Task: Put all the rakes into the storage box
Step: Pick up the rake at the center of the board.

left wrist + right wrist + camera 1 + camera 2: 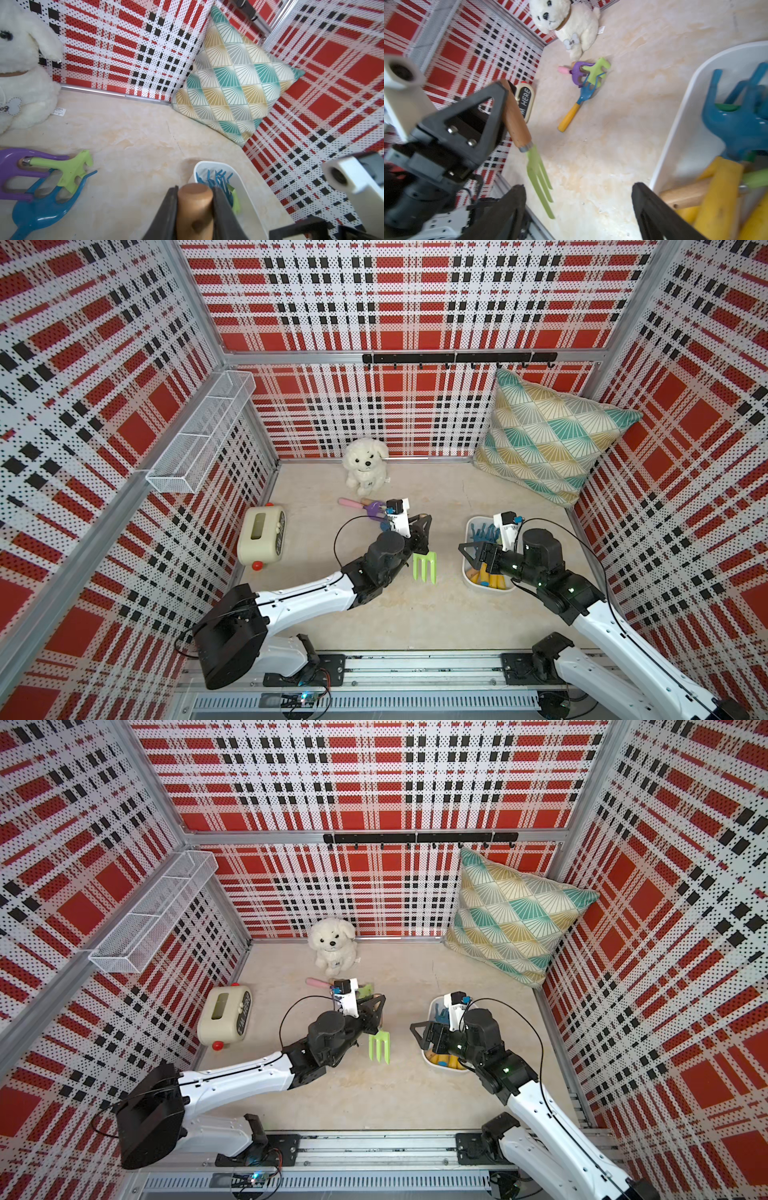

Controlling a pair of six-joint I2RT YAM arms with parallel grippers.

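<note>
The pale marbled bench (415,614) carries the plain white plastic storage box (685,124) at about 4 to 5 o'clock of centre in both top views. It already holds blue and yellow toy garden implements (737,124). The left tool (195,193) is clamped on the wooden handle of the lime-green rake (425,568). The rake hangs tines toward 6 o'clock, just at 9 o'clock of the box, apparently raised to clear the rim. The right tool (577,187) stands wide apart and empty over that rim, perhaps to receive the rake.

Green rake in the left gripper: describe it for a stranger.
Look between the cream gadget and the white storage box. The left gripper clamps the green rake by its wooden handle, on its own, unlike the rakes piled by the plush dog.
</note>
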